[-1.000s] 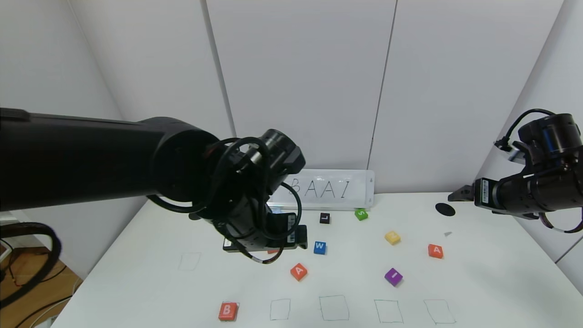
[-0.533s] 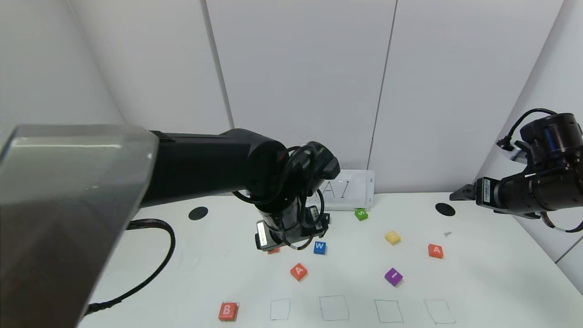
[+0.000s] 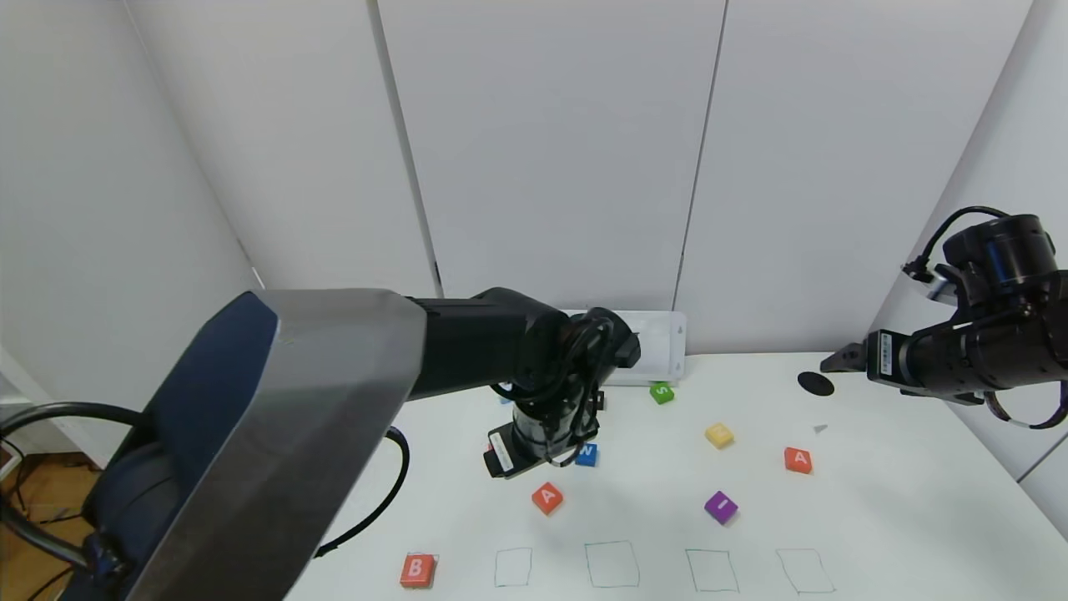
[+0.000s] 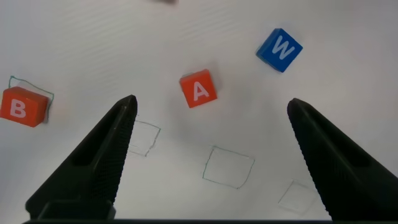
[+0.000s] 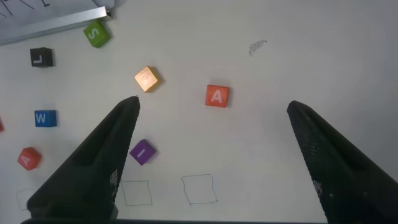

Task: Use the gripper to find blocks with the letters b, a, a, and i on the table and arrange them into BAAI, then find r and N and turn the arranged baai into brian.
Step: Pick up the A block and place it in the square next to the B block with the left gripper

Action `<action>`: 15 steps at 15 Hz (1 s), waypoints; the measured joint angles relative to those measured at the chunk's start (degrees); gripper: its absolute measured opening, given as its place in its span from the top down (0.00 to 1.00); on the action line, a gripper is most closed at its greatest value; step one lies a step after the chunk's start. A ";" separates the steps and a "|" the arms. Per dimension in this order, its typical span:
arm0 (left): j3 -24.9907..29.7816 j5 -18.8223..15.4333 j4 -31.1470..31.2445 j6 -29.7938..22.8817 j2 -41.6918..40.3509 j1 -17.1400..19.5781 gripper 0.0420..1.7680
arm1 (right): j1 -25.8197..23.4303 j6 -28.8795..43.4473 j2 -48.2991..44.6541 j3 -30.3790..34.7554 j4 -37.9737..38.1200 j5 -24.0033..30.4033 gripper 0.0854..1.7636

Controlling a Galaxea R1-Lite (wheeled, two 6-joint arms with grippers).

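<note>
On the white table [image 3: 876,517], the orange B block [image 3: 417,570] lies at the front left. One orange A [image 3: 547,497] lies mid-table, and the other A [image 3: 798,459] is at the right, with the purple I [image 3: 721,507] between them. My left gripper [image 3: 534,451] hangs open just behind the middle A [image 4: 199,90], which the left wrist view shows beyond its tips [image 4: 210,102]. B [image 4: 22,107] lies off to one side. The R block is hidden under this gripper. My right gripper [image 3: 841,359] is open and held high at the right, over the right A [image 5: 217,96] and I [image 5: 142,151].
Several green square outlines [image 3: 612,564] run along the front edge. A blue W [image 3: 589,455], a yellow block [image 3: 718,435], a green S [image 3: 661,392] and a black L [image 5: 40,57] lie behind them. A black spot [image 3: 815,384] and a white sign [image 3: 665,342] are at the back.
My left arm has swung right and forward, and its gripper has dropped lower over the spot beside W, covering the orange block there. The right arm has barely moved.
</note>
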 joint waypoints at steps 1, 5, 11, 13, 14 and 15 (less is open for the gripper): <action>-0.13 0.61 -0.04 -0.66 1.05 0.16 0.03 | 0.07 -0.04 0.20 0.02 0.00 0.00 0.03; -0.33 1.01 -1.32 -2.63 3.85 0.83 0.03 | 0.29 -0.16 1.17 0.02 0.02 -0.15 0.03; -0.35 0.79 -1.35 -3.74 6.17 1.13 0.03 | 0.41 -0.13 2.35 -0.12 -0.01 -0.28 0.03; -0.35 0.77 -0.89 -4.16 6.86 1.38 0.03 | 0.44 -0.16 2.57 -0.15 -0.01 -0.28 0.03; -0.28 0.63 -0.77 -4.43 7.19 1.49 0.03 | 0.44 -0.16 2.65 -0.15 -0.01 -0.30 0.03; -0.13 0.52 -0.66 -4.55 7.52 1.57 0.03 | 0.44 -0.16 2.73 -0.17 -0.04 -0.30 0.03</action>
